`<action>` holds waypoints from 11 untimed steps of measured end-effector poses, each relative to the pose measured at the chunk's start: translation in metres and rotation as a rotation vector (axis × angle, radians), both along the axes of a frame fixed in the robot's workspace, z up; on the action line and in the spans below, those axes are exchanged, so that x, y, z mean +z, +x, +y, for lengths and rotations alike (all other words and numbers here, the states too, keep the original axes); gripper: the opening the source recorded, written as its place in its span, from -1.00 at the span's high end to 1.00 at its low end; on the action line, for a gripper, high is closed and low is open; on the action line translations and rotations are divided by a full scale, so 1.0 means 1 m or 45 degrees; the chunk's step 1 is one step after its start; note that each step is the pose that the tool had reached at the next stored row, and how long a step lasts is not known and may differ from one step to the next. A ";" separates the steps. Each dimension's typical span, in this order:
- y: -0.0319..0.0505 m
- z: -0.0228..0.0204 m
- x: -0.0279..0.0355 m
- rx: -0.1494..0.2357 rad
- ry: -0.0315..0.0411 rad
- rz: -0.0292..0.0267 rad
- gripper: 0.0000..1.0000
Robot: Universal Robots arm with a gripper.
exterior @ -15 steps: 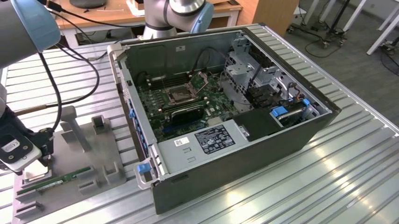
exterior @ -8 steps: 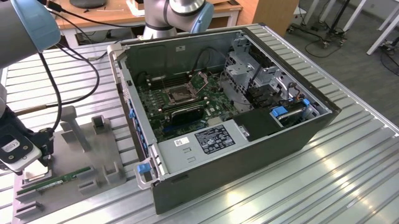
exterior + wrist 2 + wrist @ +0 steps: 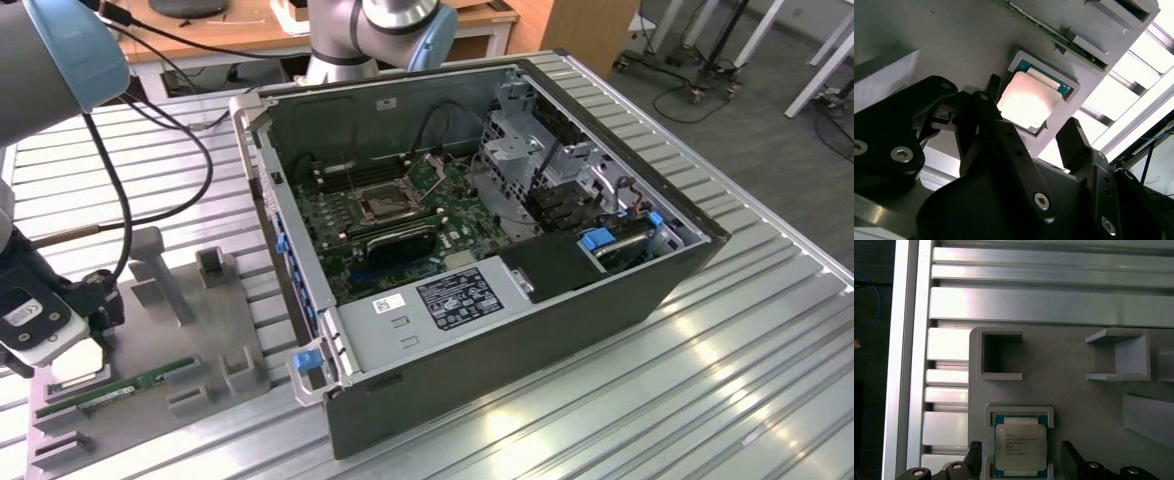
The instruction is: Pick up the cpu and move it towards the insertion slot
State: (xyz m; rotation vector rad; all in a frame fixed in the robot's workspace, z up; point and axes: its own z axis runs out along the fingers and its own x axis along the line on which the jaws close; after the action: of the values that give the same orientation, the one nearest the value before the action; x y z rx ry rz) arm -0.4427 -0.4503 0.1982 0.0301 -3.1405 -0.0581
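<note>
- Silvery cpu (image 3: 1029, 100) lies flat in a recess of the grey tray (image 3: 1069, 390).
- Hand (image 3: 1020, 446) hovers over it, released, fingers spread to either side.
- Insertion slot (image 3: 387, 203) sits well apart, inside the computer case (image 3: 534, 330).

cpu (image 3: 1020, 450): metal lid, satin silver, smooth. It blows out to white glare in the second wrist view, so fairly reflective. Board edge around the lid is teal-green with a slight sheen.
Tray (image 3: 1064, 355): grey plastic, matt, faintly grainy.
Table (image 3: 1054, 305): ribbed bare aluminium, bright, streaky highlights.
Gripper fingers (image 3: 1079, 145): black, semi-gloss. Plastic or coated metal, can't call it from here. Screw heads (image 3: 1041, 201) are bright metal.
Case (image 3: 534, 370): dark grey painted sheet metal, matt outside, bare silvery metal inside.
Insertion slot (image 3: 388, 203): shiny metal frame.
</note>
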 end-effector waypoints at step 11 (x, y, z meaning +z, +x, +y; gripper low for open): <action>0.0000 0.0000 -0.0079 0.000 0.0000 0.0000 -0.44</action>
State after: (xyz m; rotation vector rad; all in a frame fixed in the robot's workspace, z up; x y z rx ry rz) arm -0.4427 -0.4503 0.1903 0.0301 -3.1405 -0.0581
